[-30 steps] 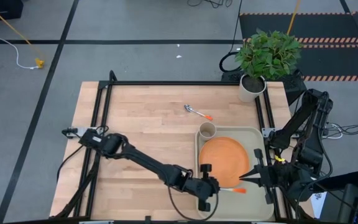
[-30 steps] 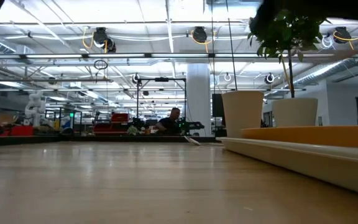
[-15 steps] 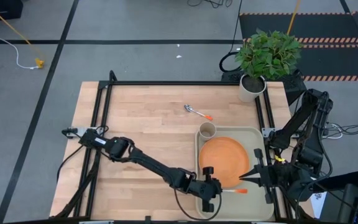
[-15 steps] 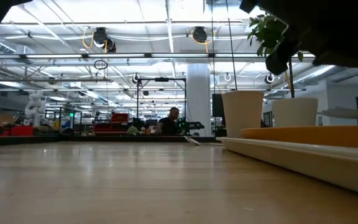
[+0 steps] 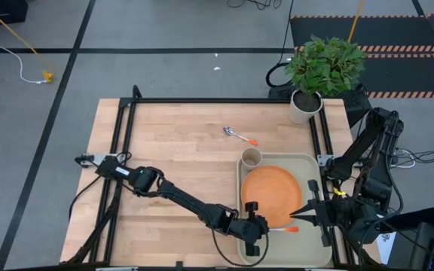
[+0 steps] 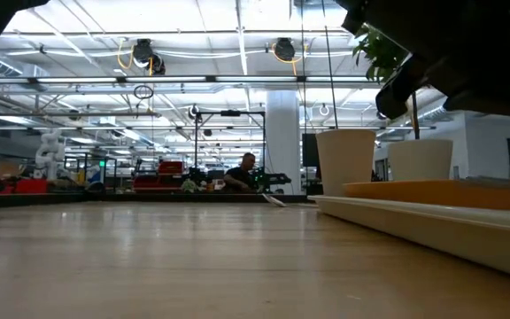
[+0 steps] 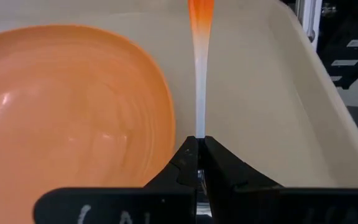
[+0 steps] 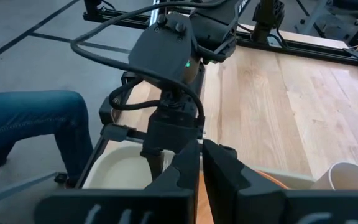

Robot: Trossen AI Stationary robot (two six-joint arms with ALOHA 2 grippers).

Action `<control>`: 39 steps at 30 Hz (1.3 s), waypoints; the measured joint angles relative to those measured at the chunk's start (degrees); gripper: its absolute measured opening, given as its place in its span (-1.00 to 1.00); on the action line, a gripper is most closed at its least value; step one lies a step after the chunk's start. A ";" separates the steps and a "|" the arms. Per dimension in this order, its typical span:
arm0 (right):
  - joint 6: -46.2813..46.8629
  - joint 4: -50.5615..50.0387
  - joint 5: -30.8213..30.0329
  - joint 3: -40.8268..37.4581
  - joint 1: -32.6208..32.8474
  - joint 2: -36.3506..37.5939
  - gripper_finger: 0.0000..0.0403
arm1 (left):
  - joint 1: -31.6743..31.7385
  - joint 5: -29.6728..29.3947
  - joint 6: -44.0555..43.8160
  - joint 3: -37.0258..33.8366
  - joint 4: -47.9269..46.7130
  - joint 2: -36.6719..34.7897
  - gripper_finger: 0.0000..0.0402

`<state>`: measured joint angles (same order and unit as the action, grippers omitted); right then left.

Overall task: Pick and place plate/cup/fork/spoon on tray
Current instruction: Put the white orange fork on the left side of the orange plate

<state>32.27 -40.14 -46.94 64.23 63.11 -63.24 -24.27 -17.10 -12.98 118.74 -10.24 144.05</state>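
My left gripper [image 5: 258,228] is shut on the fork [image 7: 199,93], low over the near part of the pale tray [image 5: 307,248], beside the orange plate [image 5: 271,194] that lies on the tray. The fork's orange handle end [image 5: 292,228] points toward the table's right edge. The tan cup [image 5: 252,157] stands in the tray's far left corner. The spoon [image 5: 239,135] lies flat on the wood beyond the tray. My right gripper [image 5: 296,214] is shut and empty over the tray's right side. My left gripper pinches the fork's silver shaft [image 7: 199,132] between its two fingers, at the end away from the orange handle; the fingers hide the head. The fingers lie along the fork, slanting down from the table's left. The fork sticks straight out over the tray floor [image 7: 260,93]; whether it touches, I cannot tell.
A white pot with a green plant [image 5: 305,105] stands at the table's far right corner. A black frame [image 5: 202,100] runs round the tabletop. A person's leg in jeans [image 8: 23,124] shows beside the table's near edge. Bare wood lies left of the tray.
My left gripper has gone a little toward the table's right and near edges and down over the tray, carrying the fork with it, still shut. The fork's handle end has sunk closer to the tray.
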 joint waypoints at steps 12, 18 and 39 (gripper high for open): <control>0.02 0.02 0.00 0.00 0.00 0.00 -0.95 | -0.28 -1.57 -0.28 -0.02 0.10 0.00 -0.95; 0.02 0.06 0.04 0.00 0.00 0.00 -0.95 | -0.51 -1.67 -0.21 -0.03 -0.73 1.29 -0.95; 0.04 0.04 0.46 0.00 0.00 -0.04 -0.95 | -0.63 -2.67 0.73 -0.04 -0.17 3.21 -0.59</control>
<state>32.32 -40.10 -46.48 64.23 63.11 -63.29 -24.91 -19.77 -12.25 118.69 -10.41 147.25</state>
